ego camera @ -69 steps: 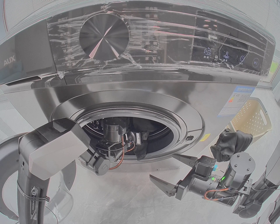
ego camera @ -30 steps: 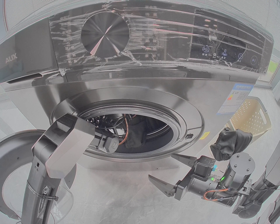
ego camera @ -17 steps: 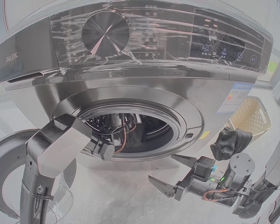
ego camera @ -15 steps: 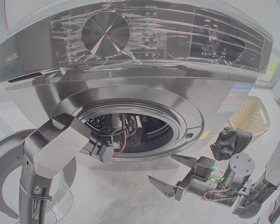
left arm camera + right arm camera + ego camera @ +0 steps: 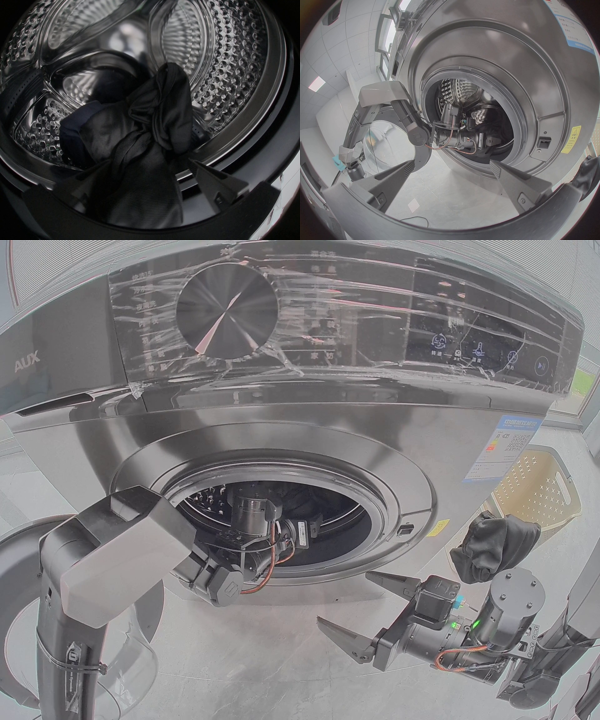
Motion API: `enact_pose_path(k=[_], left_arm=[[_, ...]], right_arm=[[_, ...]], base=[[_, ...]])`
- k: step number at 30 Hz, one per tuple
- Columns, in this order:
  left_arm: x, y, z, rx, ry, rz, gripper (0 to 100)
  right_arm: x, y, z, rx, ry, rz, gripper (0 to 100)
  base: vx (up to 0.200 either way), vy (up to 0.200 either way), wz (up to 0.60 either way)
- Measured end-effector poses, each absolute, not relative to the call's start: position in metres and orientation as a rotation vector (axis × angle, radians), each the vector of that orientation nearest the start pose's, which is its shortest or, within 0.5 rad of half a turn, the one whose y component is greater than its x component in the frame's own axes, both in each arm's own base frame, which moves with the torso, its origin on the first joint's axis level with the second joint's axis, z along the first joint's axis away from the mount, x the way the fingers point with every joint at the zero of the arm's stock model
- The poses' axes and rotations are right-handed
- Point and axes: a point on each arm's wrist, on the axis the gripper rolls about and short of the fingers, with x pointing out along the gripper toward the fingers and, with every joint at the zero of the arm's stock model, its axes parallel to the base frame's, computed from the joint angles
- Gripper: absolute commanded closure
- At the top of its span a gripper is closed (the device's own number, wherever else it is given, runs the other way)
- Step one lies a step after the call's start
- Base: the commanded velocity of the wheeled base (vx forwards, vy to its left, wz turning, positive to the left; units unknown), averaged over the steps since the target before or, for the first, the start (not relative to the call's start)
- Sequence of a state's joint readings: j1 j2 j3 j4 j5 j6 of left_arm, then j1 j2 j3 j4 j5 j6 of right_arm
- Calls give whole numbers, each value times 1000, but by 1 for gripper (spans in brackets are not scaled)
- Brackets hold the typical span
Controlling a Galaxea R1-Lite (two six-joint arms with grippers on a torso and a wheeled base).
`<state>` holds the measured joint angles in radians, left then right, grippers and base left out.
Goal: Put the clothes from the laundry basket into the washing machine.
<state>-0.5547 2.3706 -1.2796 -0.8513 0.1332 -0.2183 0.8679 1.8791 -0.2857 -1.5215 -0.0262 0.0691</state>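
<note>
Right, the dark garment [image 5: 156,125] sits bunched low in the washing machine [image 5: 312,421] drum [image 5: 231,62], lying between the left gripper [image 5: 148,162] and its spread fingers [image 5: 215,184]. Outside the door opening, the right gripper [image 5: 344,597] hangs with fingers wide apart. Behind those fingers, past the wrist, another dark garment [image 5: 494,546] droops over the laundry basket [image 5: 544,490] rim.

Left arm [image 5: 119,552] bent at the elbow, wrist stretched forward, left gripper [image 5: 149,162] fingers wide apart, right arm [image 5: 500,609] held low, right gripper [image 5: 344,597] fingers wide apart, pointing toward the left arm
</note>
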Motion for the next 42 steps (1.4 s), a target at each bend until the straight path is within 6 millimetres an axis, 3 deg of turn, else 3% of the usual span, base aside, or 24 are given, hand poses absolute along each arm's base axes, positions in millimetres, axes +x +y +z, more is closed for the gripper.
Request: enact_pose_path(k=[10, 27, 31, 35, 36, 42], left_arm=[[408, -242, 58, -139, 249, -382, 100], [449, -245, 140, -337, -180, -375, 100], [457, -249, 144, -353, -231, -371, 100], [464, -251, 135, -350, -234, -363, 100], [465, -251, 132, -349, -231, -362, 0], [466, -253, 118, -336, -193, -356, 0]], right_arm=[[172, 202, 103, 34, 93, 839, 0], [173, 203, 103, 38, 89, 839, 0], [173, 203, 104, 38, 88, 839, 0], [173, 203, 104, 38, 88, 839, 0], [173, 203, 103, 38, 89, 839, 0], [172, 203, 103, 38, 89, 839, 0]], base=[[0, 0, 0], [0, 0, 0], [0, 0, 0], [0, 0, 0], [0, 0, 0], [0, 0, 0]])
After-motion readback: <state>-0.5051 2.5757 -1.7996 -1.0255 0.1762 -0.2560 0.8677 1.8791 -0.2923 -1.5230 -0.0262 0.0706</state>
